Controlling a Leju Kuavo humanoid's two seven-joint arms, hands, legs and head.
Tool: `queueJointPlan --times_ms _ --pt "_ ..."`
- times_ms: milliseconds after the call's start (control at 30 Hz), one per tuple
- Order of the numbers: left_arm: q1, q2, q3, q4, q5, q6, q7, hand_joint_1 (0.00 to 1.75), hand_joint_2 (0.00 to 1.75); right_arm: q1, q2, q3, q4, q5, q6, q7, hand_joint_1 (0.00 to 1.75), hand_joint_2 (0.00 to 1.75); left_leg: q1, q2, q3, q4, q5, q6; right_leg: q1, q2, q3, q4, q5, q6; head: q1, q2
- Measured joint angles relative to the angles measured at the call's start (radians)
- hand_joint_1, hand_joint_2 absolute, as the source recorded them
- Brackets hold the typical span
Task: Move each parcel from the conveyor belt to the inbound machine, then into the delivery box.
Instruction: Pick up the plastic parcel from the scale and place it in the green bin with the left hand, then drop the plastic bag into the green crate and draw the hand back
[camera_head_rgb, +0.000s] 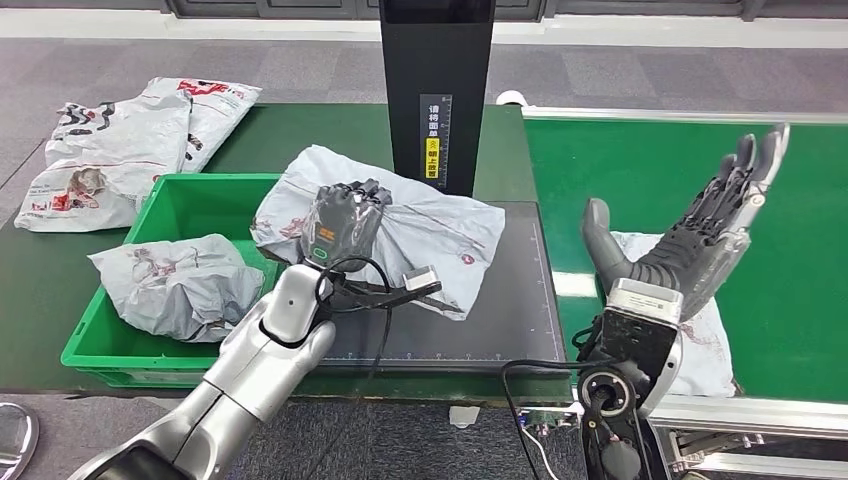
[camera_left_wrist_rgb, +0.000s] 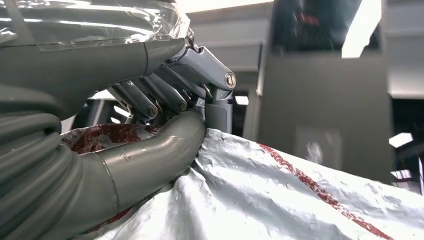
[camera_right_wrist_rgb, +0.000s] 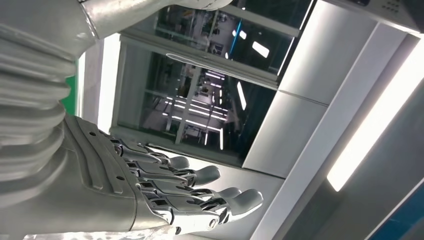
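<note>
A grey plastic parcel (camera_head_rgb: 430, 235) with red print lies on the black platform (camera_head_rgb: 520, 320) of the inbound machine, its left end hanging over the green delivery box (camera_head_rgb: 190, 200). My left hand (camera_head_rgb: 342, 222) grips that left end. In the left wrist view the thumb and fingers of the left hand (camera_left_wrist_rgb: 165, 115) close on a fold of the parcel (camera_left_wrist_rgb: 260, 195). My right hand (camera_head_rgb: 700, 235) is raised over the green conveyor belt (camera_head_rgb: 640, 160), fingers spread and empty, as the right wrist view also shows (camera_right_wrist_rgb: 165, 195). Another parcel (camera_head_rgb: 705, 345) lies on the belt below it.
One crumpled grey parcel (camera_head_rgb: 175, 280) sits in the green box. Several more parcels (camera_head_rgb: 120, 150) lie piled at the table's far left. The machine's black scanner post (camera_head_rgb: 436, 90) stands behind the platform. Cables hang at the table's front edge.
</note>
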Motion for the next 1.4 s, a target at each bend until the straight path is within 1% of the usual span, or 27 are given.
queueJointPlan --times_ms 100,233,333,467,500,567,667,733,800,900,1033,1167,1300,1400 --pt "0.009 0.029 0.03 -0.081 -0.03 0.0 0.009 1.75 1.75 0.022 0.0 -0.02 -0.015 -0.002 0.0 -0.013 0.0 1.75 0.0 0.0 0.0 0.0 0.0 0.0 0.0 0.0 0.0 0.0 0.0 0.0 0.0 0.0" --pt "0.013 0.069 0.077 -0.153 -0.081 -0.002 0.042 1.75 1.75 0.054 -0.001 -0.035 -0.044 0.0 0.0 -0.015 0.0 1.75 0.0 0.0 0.0 0.0 0.0 0.0 0.0 0.0 0.0 0.0 0.0 0.0 0.0 0.0" --pt "0.014 0.094 0.095 -0.182 -0.09 -0.003 0.058 1.75 1.75 0.066 -0.001 -0.041 -0.06 0.001 0.0 -0.012 0.0 1.75 0.0 0.0 0.0 0.0 0.0 0.0 0.0 0.0 0.0 0.0 0.0 0.0 0.0 0.0" --pt "0.016 0.113 0.105 -0.203 -0.091 -0.003 0.067 1.75 1.75 0.072 -0.001 -0.045 -0.072 0.003 0.0 -0.011 0.0 1.75 0.0 0.0 0.0 0.0 0.0 0.0 0.0 0.0 0.0 0.0 0.0 0.0 0.0 0.0" --pt "0.016 0.119 0.105 -0.207 -0.091 -0.003 0.08 1.75 1.75 0.073 -0.001 -0.045 -0.074 0.005 0.0 -0.011 0.0 1.75 0.0 0.0 0.0 0.0 0.0 0.0 0.0 0.0 0.0 0.0 0.0 0.0 0.0 0.0" --pt "0.015 0.14 0.105 -0.216 -0.091 -0.009 0.132 1.75 1.75 0.077 -0.001 -0.046 -0.079 0.009 0.0 -0.007 0.0 1.75 0.0 0.0 0.0 0.0 0.0 0.0 0.0 0.0 0.0 0.0 0.0 0.0 0.0 0.0" --pt "0.009 0.191 0.105 -0.233 -0.094 -0.03 0.22 1.75 1.75 0.086 -0.001 -0.046 -0.088 0.012 0.0 0.002 0.0 1.75 0.0 0.001 0.0 0.0 0.0 0.0 0.0 0.001 0.0 0.0 0.0 0.0 0.0 0.0" --pt "0.007 0.23 0.106 -0.24 -0.095 -0.043 0.244 1.75 1.75 0.089 -0.001 -0.046 -0.092 0.012 0.0 0.009 0.0 1.75 0.0 0.001 0.001 0.0 0.0 0.0 0.001 0.001 0.0 0.0 0.0 0.0 0.0 0.0" --pt "0.008 0.265 0.113 -0.243 -0.095 -0.048 0.248 1.75 1.75 0.091 -0.001 -0.046 -0.093 0.013 0.0 0.014 0.0 1.75 0.001 0.001 0.001 -0.001 0.001 -0.001 0.002 0.001 0.0 0.0 0.0 -0.001 0.0 0.0" --pt "0.015 0.303 0.149 -0.24 -0.095 -0.054 0.243 1.75 1.75 0.091 -0.002 -0.046 -0.094 0.017 0.0 0.028 0.0 1.75 0.002 0.001 0.0 -0.001 0.001 -0.001 0.002 0.001 0.0 0.0 0.0 -0.001 0.0 0.0" --pt "0.031 0.338 0.216 -0.215 -0.095 -0.053 0.219 1.75 1.75 0.091 -0.007 -0.045 -0.096 0.02 0.0 0.043 0.0 1.75 0.002 0.001 0.0 -0.001 0.001 -0.001 0.002 0.001 0.0 0.0 0.0 -0.001 0.0 0.0" --pt "0.05 0.37 0.265 -0.181 -0.095 -0.052 0.233 1.72 1.75 0.091 -0.014 -0.041 -0.1 0.023 0.0 0.053 0.0 1.75 0.002 0.001 0.0 -0.001 0.001 -0.001 0.002 0.001 0.0 0.0 0.0 -0.001 0.0 0.0" --pt "0.069 0.387 0.297 -0.156 -0.095 -0.059 0.237 0.0 1.75 0.09 -0.018 -0.035 -0.104 0.035 0.0 0.07 0.0 1.75 0.002 0.0 0.0 -0.001 0.001 -0.001 0.002 0.0 0.0 0.0 0.0 -0.001 0.0 0.0" --pt "0.081 0.387 0.32 -0.146 -0.095 -0.065 0.211 0.0 1.75 0.09 -0.021 -0.031 -0.107 0.042 0.0 0.083 0.0 1.75 0.002 0.0 0.0 -0.001 0.001 -0.001 0.002 0.0 0.0 0.0 0.0 -0.001 0.0 0.0"
